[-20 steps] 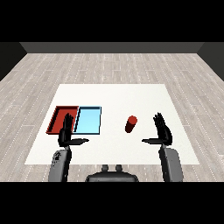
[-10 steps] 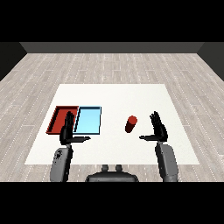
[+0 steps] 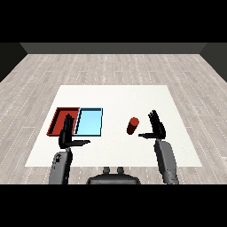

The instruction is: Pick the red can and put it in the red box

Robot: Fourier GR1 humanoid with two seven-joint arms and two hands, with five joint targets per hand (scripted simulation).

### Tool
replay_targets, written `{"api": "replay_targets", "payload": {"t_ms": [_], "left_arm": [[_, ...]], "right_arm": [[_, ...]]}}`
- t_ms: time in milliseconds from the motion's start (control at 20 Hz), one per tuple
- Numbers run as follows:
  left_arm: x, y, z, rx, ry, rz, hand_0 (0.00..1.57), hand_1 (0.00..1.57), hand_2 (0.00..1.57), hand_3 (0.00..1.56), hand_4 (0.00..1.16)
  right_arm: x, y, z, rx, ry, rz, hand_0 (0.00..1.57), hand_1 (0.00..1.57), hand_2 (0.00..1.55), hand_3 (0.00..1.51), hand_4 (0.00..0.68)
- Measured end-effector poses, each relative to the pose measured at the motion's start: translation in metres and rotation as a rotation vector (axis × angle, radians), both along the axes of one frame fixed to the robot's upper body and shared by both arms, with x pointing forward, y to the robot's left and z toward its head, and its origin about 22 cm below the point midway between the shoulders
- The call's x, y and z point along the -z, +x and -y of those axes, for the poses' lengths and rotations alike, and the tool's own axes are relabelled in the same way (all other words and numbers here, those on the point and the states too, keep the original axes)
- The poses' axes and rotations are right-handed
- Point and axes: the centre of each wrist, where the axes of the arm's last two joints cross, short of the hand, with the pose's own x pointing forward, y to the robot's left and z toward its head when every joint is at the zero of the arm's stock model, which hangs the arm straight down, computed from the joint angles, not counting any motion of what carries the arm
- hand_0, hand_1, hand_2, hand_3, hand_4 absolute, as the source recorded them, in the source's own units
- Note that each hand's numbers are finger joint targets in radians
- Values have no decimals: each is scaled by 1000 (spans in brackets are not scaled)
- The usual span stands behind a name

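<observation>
The red can point(image 3: 132, 126) stands upright on the white table, right of the two trays. My right hand point(image 3: 156, 127) is open just to the can's right, fingers straight and thumb pointing toward the can, a small gap between them. The red tray point(image 3: 58, 119) lies at the left. My left hand point(image 3: 67, 134) is open over the near edge of that tray, fingers up and thumb out to the right, holding nothing.
A light blue tray point(image 3: 89, 122) lies against the red tray's right side, between it and the can. The white table point(image 3: 115, 97) stretches behind and to the right of the can. Grey wooden floor surrounds the table.
My right hand has moved left and forward, closing toward the can. The left hand and the can have stayed put.
</observation>
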Motion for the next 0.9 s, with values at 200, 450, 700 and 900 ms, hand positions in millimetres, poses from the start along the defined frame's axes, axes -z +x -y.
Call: {"api": "replay_targets", "payload": {"t_ms": [200,450,700,900], "left_arm": [[-1,1,4,3,-10,5,0,0,0,0,0],[2,3,0,10,-20,8,0,0,0,0,0],[-4,0,4,4,-26,9,0,0,0,0,0],[-9,1,2,5,-21,12,0,0,0,0,0]], "right_arm": [[5,14,-12,2,23,-27,0,0,0,0,0],[20,15,-23,1,56,-43,0,0,0,0,0],[30,15,-33,-9,82,-50,0,0,0,0,0],[37,20,-36,-14,102,-59,0,0,0,0,0]]}}
